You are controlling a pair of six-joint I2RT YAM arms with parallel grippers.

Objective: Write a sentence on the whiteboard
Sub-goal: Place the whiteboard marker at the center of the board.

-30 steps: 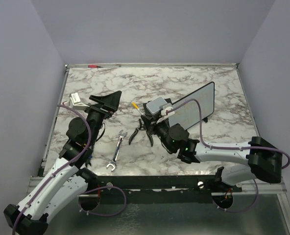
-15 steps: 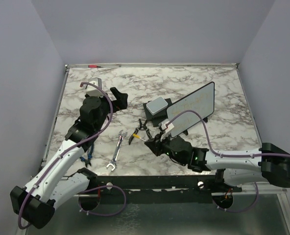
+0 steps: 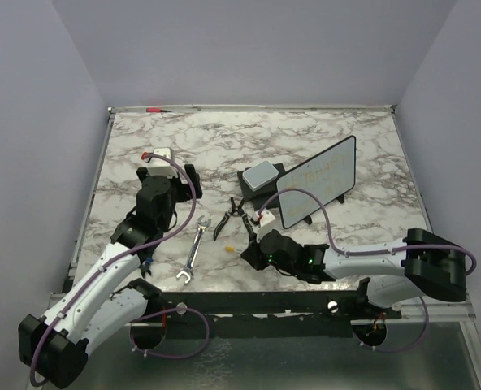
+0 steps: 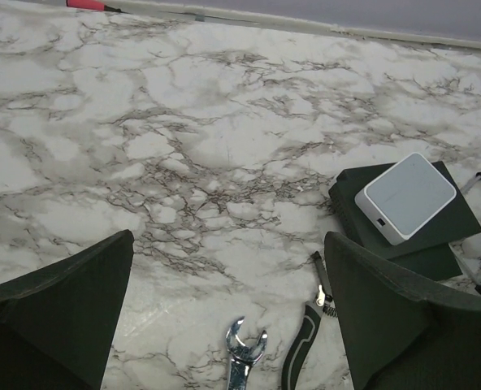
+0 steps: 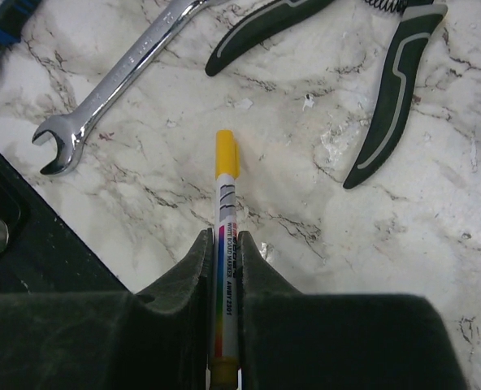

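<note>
A raised metal rim (image 3: pixel 249 106) runs along the far edge of the marble table (image 3: pixel 305 134), and plain walls stand close on the left, right and far sides. The widest bare stretch is the far band of the table, between that rim and the things gathered in the middle; a red pen (image 3: pixel 153 108) lies against the rim at the far left corner. There is also bare marble to the right of the whiteboard (image 3: pixel 318 183), and a narrower strip along the left edge beside the left arm.

The whiteboard stands propped and tilted in the right middle of the table, with the sentence (image 3: pixel 320 173) showing only as faint pale lines, too thin to read. Just left of it sits a black block with a grey pad (image 3: pixel 261 175).

The right gripper (image 5: pixel 223 240) is low over the near middle of the table, its fingers clamped on a marker (image 5: pixel 226 203) whose yellow end points left towards the wrench (image 5: pixel 119 77) and the pliers (image 5: pixel 387 97). Whether the marker touches the marble cannot be told. The board is to the far right of this gripper, apart from it, behind the marker's back end.

The left gripper (image 4: pixel 228 244) hangs wide apart and holds nothing, left of the block and above the wrench's far end.
</note>
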